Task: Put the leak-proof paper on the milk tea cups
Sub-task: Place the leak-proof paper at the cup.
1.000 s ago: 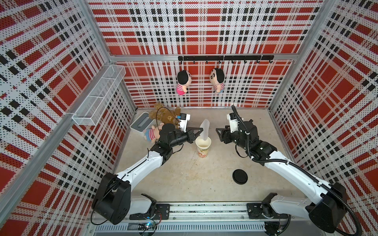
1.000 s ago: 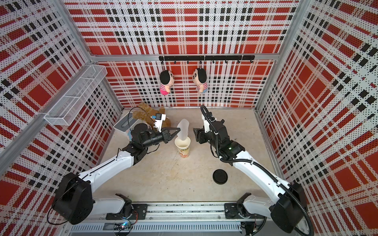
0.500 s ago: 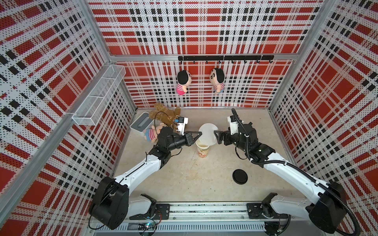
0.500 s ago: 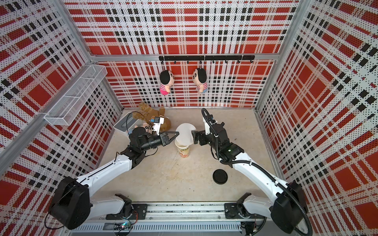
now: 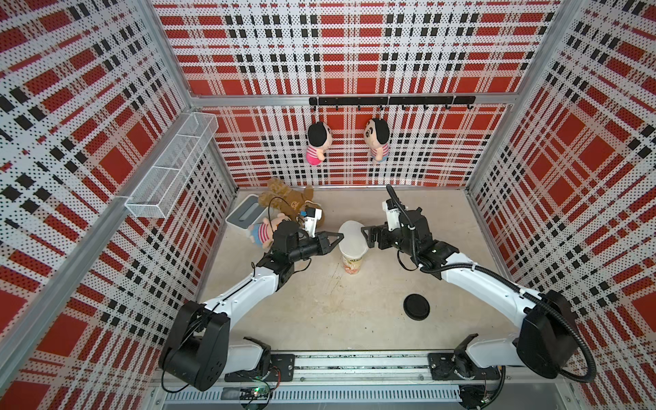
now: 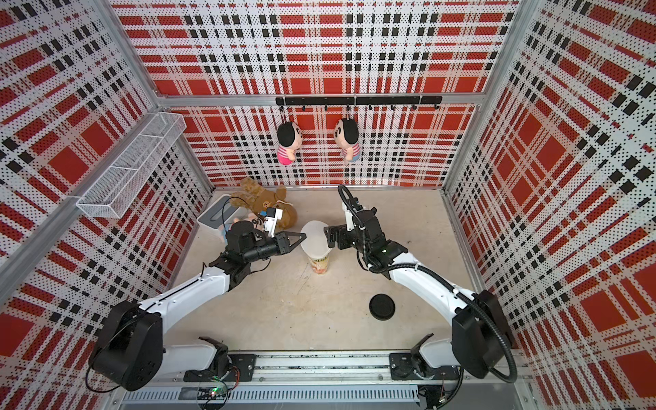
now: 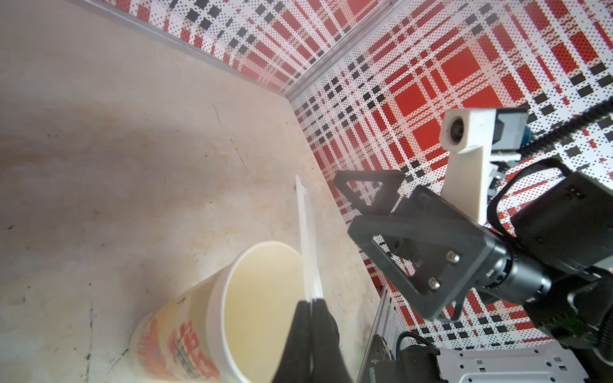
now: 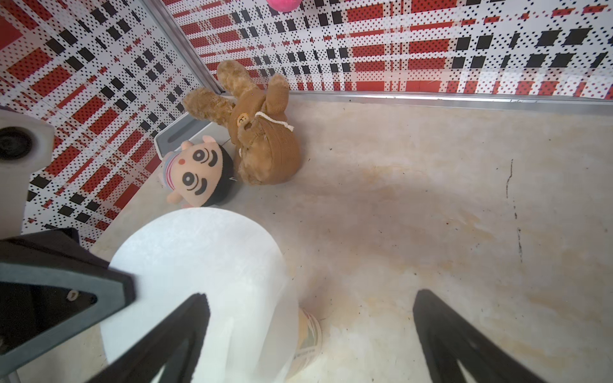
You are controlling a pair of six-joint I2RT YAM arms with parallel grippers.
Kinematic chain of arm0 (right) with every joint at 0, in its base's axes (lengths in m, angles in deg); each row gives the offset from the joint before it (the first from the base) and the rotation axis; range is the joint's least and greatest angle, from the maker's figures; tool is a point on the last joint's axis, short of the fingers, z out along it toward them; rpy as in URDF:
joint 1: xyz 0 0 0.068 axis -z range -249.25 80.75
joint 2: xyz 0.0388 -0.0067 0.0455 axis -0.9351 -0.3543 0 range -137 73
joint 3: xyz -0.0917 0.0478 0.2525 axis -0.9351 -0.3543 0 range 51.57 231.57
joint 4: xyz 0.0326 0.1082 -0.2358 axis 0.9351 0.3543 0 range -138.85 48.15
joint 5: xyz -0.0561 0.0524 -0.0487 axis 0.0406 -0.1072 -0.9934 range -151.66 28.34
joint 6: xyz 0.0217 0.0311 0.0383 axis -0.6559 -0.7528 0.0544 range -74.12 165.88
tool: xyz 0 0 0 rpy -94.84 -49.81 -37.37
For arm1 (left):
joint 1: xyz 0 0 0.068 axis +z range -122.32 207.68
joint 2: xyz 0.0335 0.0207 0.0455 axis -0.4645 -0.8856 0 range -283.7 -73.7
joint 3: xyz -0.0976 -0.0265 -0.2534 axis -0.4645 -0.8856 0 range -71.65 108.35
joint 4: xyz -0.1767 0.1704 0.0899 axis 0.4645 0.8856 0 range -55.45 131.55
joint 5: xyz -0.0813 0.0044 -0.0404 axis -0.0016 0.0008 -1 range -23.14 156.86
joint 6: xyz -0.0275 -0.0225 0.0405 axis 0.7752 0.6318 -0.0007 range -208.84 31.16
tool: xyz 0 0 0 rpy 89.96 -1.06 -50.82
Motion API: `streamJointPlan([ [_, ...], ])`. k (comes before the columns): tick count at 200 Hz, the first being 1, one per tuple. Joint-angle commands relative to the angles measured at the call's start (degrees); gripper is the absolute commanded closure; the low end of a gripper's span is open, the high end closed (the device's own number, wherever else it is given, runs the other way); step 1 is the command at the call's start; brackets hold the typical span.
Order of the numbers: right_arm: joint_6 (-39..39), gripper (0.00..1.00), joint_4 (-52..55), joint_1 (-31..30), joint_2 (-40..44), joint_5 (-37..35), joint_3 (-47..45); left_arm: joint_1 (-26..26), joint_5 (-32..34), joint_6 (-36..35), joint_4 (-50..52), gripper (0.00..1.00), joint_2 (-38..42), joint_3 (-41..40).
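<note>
Left wrist view, lower centre: my left gripper [image 7: 311,303] pinches the thin translucent white paper sheet [image 7: 306,238] over the tall orange-printed paper cup [image 7: 185,331]; right gripper [image 8: 308,295] gapes empty. Lowering and release seem left.

The left arm [image 5: 248,287] stretches from its base at 7 o'clock toward the middle, and the left gripper [image 5: 339,236] points to 3 o'clock with its jaws pinched flat on the leak-proof paper [image 5: 351,236]. The right arm [image 5: 479,280] reaches in from 5 o'clock, and the right gripper [image 5: 368,237] faces 9 o'clock with its jaws spread wide.
</note>
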Motion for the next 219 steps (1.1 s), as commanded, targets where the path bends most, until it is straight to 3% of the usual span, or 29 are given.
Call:
streamJointPlan([
  [1, -1.0, 0.0, -0.5, 0.3, -1.1, -0.2, 1.3, 0.4, 0.5, -3.3, 4.9, 1.0, 0.5, -0.4],
  [109, -0.9, 0.0, -0.7, 0.2, -1.7, 1.1, 0.9, 1.2, 2.6, -3.6, 8.8, 1.0, -0.1, 0.7],
  [129, -0.9, 0.0, -1.1, 0.2, -1.7, 1.3, 0.5, 1.3, 3.1, -3.7, 9.4, 0.89, 0.5, 0.7],
  [157, -1.2, 0.0, -1.4, 0.2, -1.9, 1.8, 0.5, 1.3, 3.6, -3.8, 9.8, 0.82, 0.8, 0.6],
  [201, -1.0, 0.0, -1.3, 0.2, -1.5, 1.5, 0.1, 1.3, 3.7, -3.9, 10.0, 0.78, 0.6, 1.2],
  [219, -1.0, 0.0, -1.4, 0.2, -1.2, 1.2, -0.1, 1.3, 3.7, -4.0, 10.2, 0.82, 0.5, 1.3],
])
